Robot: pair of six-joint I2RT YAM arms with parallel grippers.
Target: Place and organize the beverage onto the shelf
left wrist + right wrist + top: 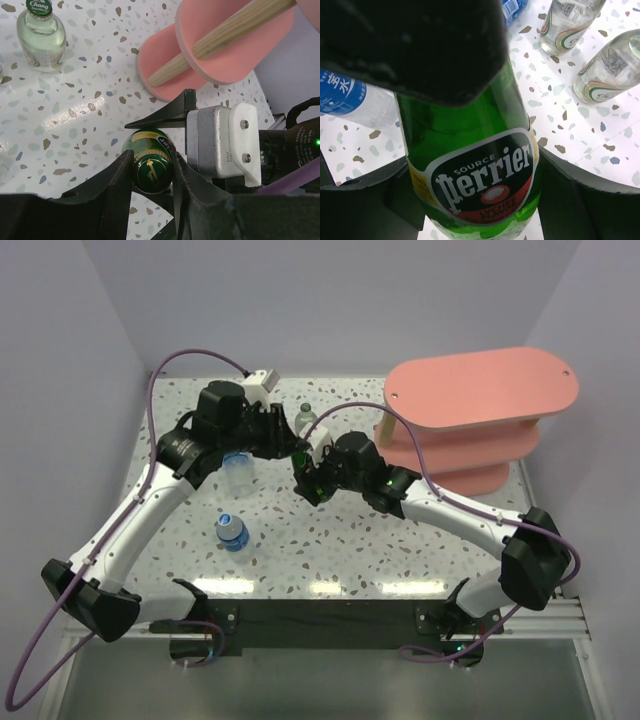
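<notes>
top external view: the tabletop carries the pink shelf in its far right corner, and i see no bottle on its top board. both arms meet near the middle of the tabletop, over one dark green bottle that is held tilted in the air there.

the left tool is clamped on that bottle's gold-capped neck. the right tool has a finger on each side of the labelled body. i cannot tell whether it is squeezing or only resting there.

i read this as a hand-off to the arm on the shelf side. i'd close the right tool firmly on the body first, since glass is slick and heavy. only then would i let the left tool part and lift straight up, so the bottle doesn't tip further. on the carry i'd bring it upright and steer between the wooden posts.

two clear bottles stand toward the far edge, and a blue-labelled bottle toward the near left. i'd swing well clear of them.
</notes>
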